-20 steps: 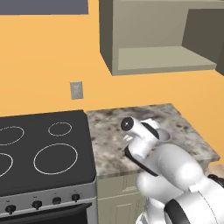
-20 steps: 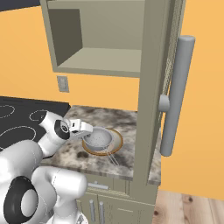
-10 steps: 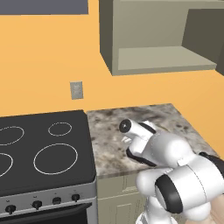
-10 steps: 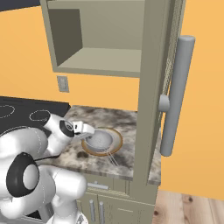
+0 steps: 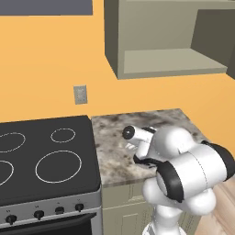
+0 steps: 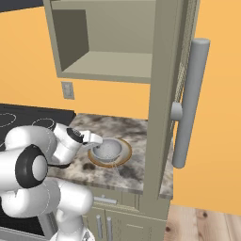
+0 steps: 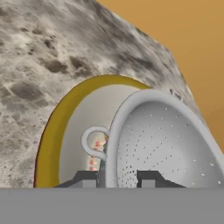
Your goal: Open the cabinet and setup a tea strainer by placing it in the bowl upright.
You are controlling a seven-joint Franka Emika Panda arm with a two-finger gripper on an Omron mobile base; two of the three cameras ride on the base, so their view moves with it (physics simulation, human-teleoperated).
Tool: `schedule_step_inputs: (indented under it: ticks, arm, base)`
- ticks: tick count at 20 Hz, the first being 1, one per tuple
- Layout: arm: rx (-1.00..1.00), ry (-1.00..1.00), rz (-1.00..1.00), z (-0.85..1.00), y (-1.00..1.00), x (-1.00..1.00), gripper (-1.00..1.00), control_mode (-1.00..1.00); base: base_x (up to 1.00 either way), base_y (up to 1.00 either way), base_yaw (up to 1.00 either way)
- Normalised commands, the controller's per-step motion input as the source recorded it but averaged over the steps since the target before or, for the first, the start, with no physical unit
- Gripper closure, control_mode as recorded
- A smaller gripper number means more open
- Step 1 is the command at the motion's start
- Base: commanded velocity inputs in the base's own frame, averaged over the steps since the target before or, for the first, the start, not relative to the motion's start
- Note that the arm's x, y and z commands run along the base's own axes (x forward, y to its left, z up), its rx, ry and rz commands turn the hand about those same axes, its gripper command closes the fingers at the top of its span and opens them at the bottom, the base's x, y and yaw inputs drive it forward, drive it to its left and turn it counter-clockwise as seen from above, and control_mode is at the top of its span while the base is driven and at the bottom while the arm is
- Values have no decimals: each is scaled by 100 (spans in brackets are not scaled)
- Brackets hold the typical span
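Gripper (image 7: 114,178) sits low over the bowl, right at the strainer's rim. The two fingertips show at a narrow spacing with the rim edge between them. Can't tell from the pictures whether they're pinching it or just off it.

Progress, biggest item first:

- Cabinet (image 6: 117,42): open. Door swung out to the side, bar handle (image 6: 190,101) facing the right base camera. Shelf (image 5: 174,62) inside looks bare. I'd call that step done.
- Counter (image 5: 119,137): marbled top beside the stove (image 5: 41,156); the arm is folded down over it.
- Bowl (image 6: 123,159): on the counter, below the open door, tan rim showing around the strainer.
- Tea strainer (image 6: 107,149): mesh basket is inside the bowl, open side up in the right base view. In the hand view (image 7: 166,144) the basket's hollow faces the camera with its rim near the bowl's inner wall. Handle thin but visible as a wire loop beside the basket.

Judgement: nearly finished. Strainer looks placed and upright. What's left is letting go, if it hasn't already, and backing the hand off without tipping the basket.
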Motion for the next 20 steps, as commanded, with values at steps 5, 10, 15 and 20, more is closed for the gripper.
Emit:
schedule_step_inputs:
  ticks: [5,10,15,20]
  arm:
    - [1,0,0,-3,0,1,-100,-100]
    - [0,0,0,-1,0,0,-100,-100]
    - [0,0,0,0,0,0,-100,-100]
    - [0,2,0,2,0,0,-100,-100]
  base:
    - [0,0,0]
    - [0,0,0]
    - [0,0,0]
    - [0,0,0]
